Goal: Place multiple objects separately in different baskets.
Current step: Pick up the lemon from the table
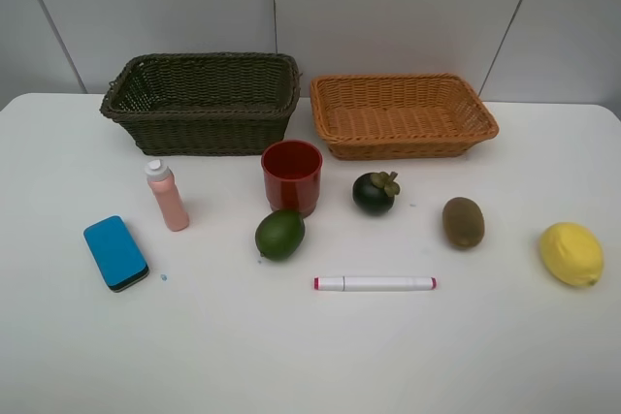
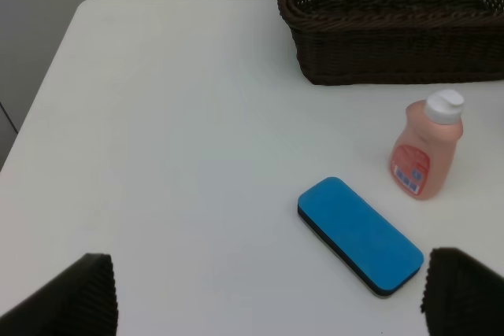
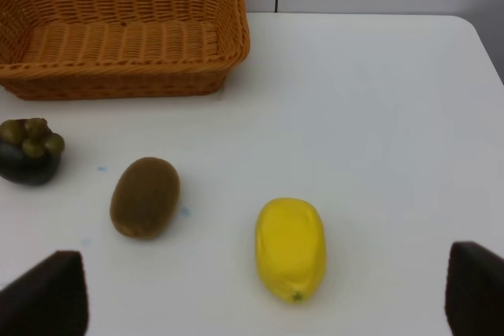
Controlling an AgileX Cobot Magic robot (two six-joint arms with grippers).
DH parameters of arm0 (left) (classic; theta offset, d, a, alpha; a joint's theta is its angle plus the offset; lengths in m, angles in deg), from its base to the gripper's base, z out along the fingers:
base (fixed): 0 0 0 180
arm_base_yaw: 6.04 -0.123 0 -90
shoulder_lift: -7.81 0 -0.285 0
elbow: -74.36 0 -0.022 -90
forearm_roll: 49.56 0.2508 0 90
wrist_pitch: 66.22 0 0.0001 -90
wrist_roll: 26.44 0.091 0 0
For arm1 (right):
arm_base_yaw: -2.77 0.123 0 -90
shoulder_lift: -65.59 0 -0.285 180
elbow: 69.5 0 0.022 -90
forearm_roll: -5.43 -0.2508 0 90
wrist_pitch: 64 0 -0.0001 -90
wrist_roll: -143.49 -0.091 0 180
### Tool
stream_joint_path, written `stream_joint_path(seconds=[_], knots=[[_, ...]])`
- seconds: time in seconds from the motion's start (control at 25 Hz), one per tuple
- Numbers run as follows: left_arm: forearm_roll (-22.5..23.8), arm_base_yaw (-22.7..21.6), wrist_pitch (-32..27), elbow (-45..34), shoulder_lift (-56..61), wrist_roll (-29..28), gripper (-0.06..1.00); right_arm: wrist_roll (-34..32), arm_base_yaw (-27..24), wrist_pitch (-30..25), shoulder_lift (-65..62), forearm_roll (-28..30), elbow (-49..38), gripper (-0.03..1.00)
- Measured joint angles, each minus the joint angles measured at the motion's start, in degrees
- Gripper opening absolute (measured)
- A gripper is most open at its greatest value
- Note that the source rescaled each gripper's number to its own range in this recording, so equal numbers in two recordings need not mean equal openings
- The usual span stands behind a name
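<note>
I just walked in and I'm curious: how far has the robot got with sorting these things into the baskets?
Done: nothing yet; the dark basket and the orange basket show nothing inside. In hand: nothing; the left gripper and right gripper are open and hold nothing. Left: everything. The lemon, kiwi, mangosteen, green fruit, red cup, pink bottle, blue eraser and marker all sit on the table.

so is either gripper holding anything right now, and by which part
Nothing is held. The left gripper is open well above the table, the right gripper too; neither touches anything.
</note>
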Motion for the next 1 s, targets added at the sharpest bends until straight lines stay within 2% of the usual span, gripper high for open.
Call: stream_joint_path(seconds=[1.0], knots=[[0.0,0.0,0.0,0.0,0.0,0.0,1.0,0.0,0.0,0.0,0.0,0.0,0.0,0.99]])
